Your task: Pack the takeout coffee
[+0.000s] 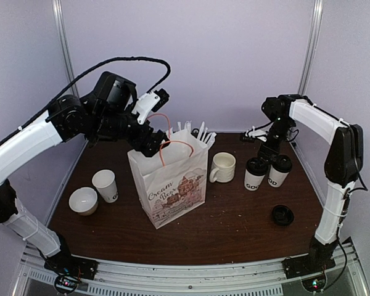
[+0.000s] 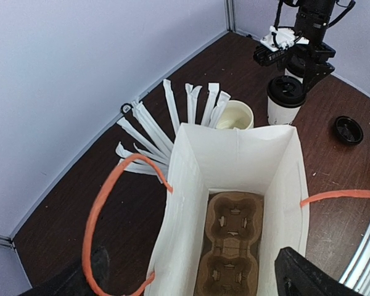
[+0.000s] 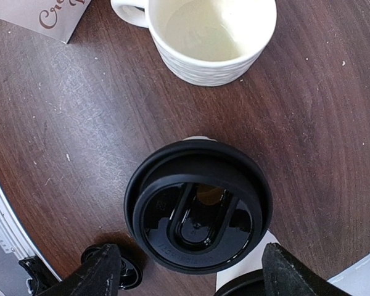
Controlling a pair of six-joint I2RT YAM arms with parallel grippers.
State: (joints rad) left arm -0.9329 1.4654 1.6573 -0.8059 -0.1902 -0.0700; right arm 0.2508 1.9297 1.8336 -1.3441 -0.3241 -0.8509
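Two takeout coffee cups, white with black lids, stand side by side at the right [image 1: 254, 174] [image 1: 279, 171]. My right gripper [image 1: 268, 151] hovers open right over them. In the right wrist view its fingers [image 3: 102, 271] flank the lid of the left cup [image 3: 197, 206] without touching it. The second cup's lid [image 3: 240, 287] peeks in at the bottom edge. My left gripper [image 1: 151, 139] hangs open over the mouth of the white paper bag [image 1: 172, 185]. A brown cardboard cup carrier [image 2: 234, 246] lies at the bag's bottom, both sockets empty.
A cream mug [image 1: 222, 167] stands between the bag and the cups. One loose black lid [image 1: 282, 215] lies near the right front. A lidless paper cup [image 1: 105, 185] and a bowl [image 1: 83, 200] sit at the left. White sticks [image 1: 194, 132] fan out behind the bag. Orange handles [image 2: 111, 209] arch beside my left fingers.
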